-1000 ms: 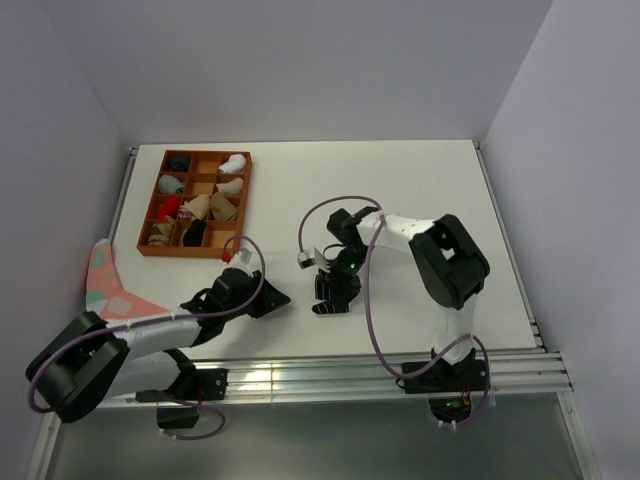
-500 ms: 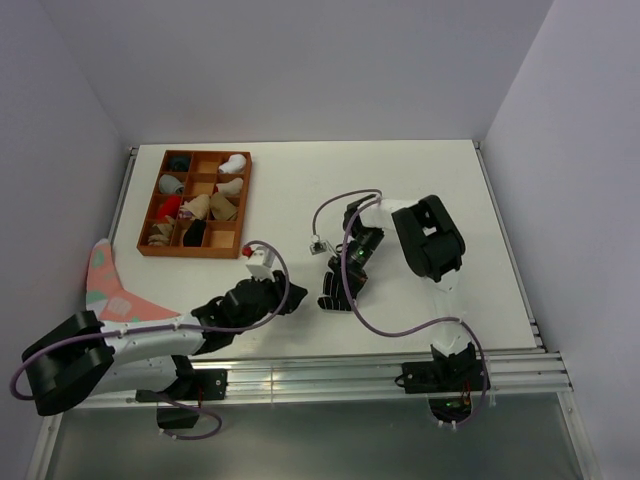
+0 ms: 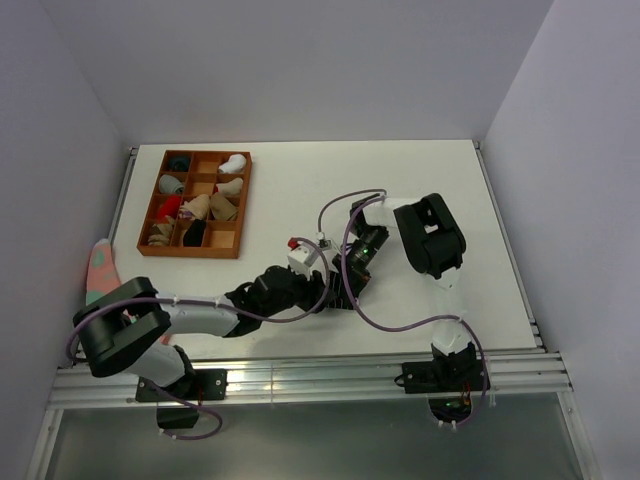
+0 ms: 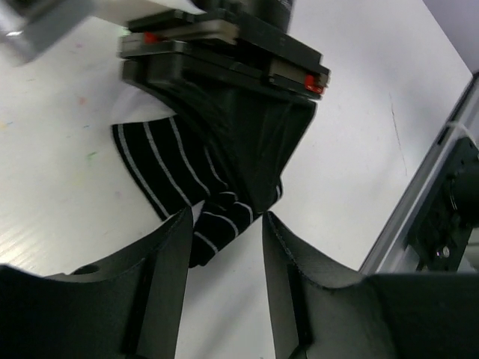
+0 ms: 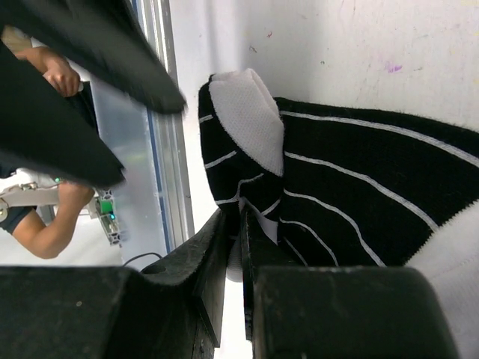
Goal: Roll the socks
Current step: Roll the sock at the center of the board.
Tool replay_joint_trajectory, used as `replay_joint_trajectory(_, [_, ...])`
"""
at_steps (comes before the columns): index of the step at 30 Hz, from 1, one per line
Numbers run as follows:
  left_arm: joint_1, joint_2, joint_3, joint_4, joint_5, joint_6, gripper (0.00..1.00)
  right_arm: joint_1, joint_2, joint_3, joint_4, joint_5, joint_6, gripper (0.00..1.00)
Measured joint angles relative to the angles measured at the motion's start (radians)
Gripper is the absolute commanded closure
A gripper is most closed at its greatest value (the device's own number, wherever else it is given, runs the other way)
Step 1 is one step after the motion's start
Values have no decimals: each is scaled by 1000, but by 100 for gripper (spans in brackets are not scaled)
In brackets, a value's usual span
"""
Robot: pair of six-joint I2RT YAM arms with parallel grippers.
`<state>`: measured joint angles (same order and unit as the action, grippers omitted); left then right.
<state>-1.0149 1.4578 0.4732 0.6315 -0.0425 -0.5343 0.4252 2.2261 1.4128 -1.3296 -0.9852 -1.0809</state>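
Note:
The black sock with thin white stripes (image 3: 338,300) lies on the white table near the front, its end partly folded over. My right gripper (image 3: 350,278) is shut on a fold of it; in the right wrist view the jaws (image 5: 241,224) pinch the striped fabric (image 5: 359,187). My left gripper (image 3: 318,290) is open right beside it. In the left wrist view its jaws (image 4: 224,217) flank the rolled end of the sock (image 4: 172,176), below the right gripper (image 4: 251,194). No loose tan-brown sock shows on the table.
A brown divided tray (image 3: 190,253) with several sock bundles stands at the back left. A pink sock with teal patches (image 3: 100,265) lies at the left edge. The metal rail (image 3: 300,375) runs along the front edge.
My left arm has swung right across the table until its open jaws reach the striped sock. My right gripper has stayed on the sock, shifting slightly right.

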Motion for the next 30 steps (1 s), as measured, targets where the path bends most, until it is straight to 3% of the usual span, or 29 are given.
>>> replay_joint_trajectory(10, [14,121,45,44,128,36,53,-5,0,0,-3,0,-14,84])
replay_joint_trajectory(30, [29,210,45,118,145,36,54,-26,0,-19,-11,5,-29,85])
